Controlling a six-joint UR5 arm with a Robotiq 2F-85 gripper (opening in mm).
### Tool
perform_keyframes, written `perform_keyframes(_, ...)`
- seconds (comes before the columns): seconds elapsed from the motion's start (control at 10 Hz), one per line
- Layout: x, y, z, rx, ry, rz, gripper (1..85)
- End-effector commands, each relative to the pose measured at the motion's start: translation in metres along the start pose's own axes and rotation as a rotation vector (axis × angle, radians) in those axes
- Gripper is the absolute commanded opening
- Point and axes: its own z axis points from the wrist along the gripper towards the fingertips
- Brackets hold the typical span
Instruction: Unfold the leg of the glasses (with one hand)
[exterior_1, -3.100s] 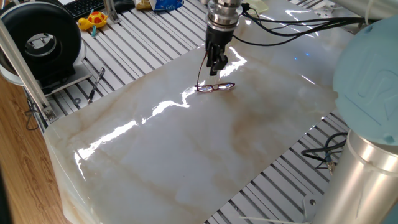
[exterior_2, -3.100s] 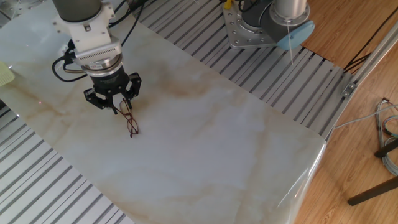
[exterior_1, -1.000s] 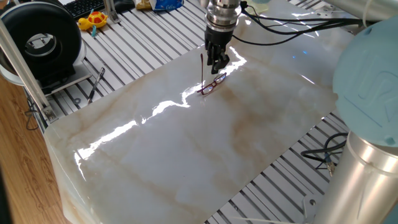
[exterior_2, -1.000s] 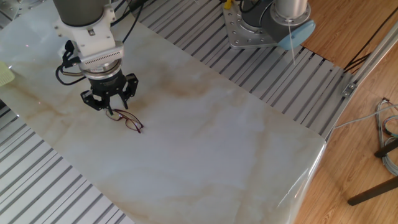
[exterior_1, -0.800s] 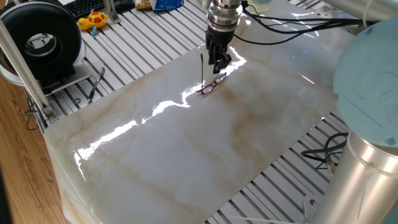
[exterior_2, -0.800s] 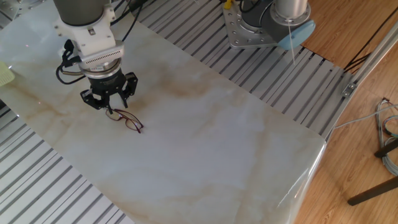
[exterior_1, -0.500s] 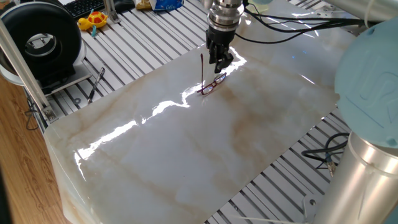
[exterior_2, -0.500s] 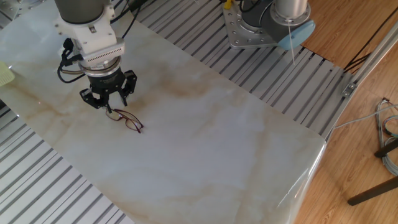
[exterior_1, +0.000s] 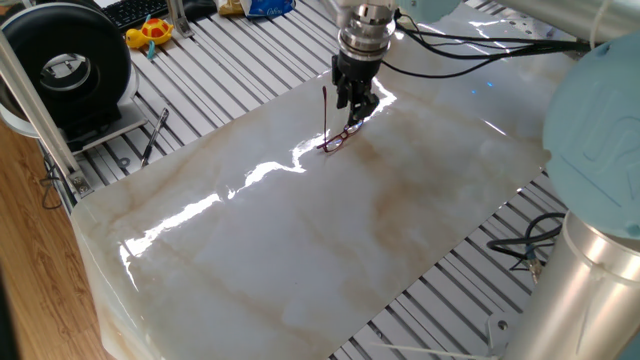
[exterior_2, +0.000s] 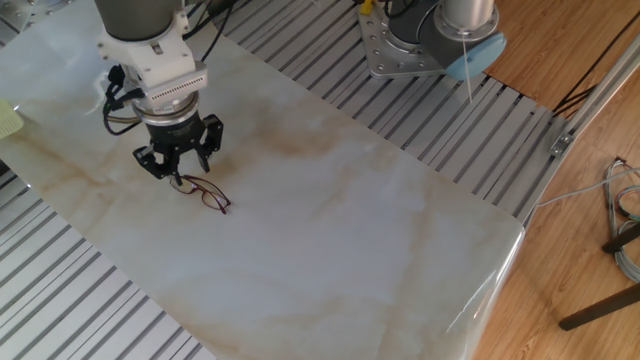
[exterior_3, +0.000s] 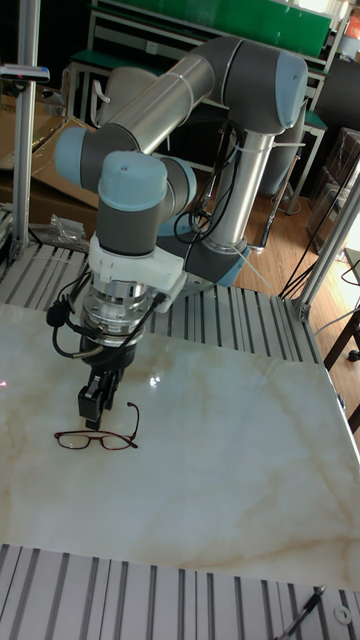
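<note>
Worktop (exterior_1: 300, 230): I see a glossy pale marble slab, laid over grooved metal rails.
Glasses (exterior_3: 96, 438): lying on the slab, rims toward the tall camera; one leg (exterior_3: 134, 417) stands up at the right end. In one fixed view that leg (exterior_1: 325, 112) rises near vertical from the frame (exterior_1: 339, 136).
Gripper (exterior_2: 178, 167): I have it pointed down, just above the glasses, near the raised leg.
Fingers (exterior_3: 92, 400): I read them as about half open; whether they pinch anything, I cannot tell.
Pen-like tool (exterior_1: 154, 134): on the rails, well apart from the slab's glasses.
</note>
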Motion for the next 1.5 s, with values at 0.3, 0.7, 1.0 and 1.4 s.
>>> perform_keyframes(0.3, 0.000, -0.001, 0.007, 0.020, 0.018, -0.068, 46.3)
perform_keyframes(0.7, -0.004, 0.000, 0.013, 0.020, 0.018, -0.072, 46.3)
perform_keyframes(1.0, -0.001, 0.004, 0.004, 0.009, 0.017, -0.047, 46.3)
perform_keyframes(1.4, -0.006, 0.002, 0.005, 0.021, 0.001, -0.051, 46.3)
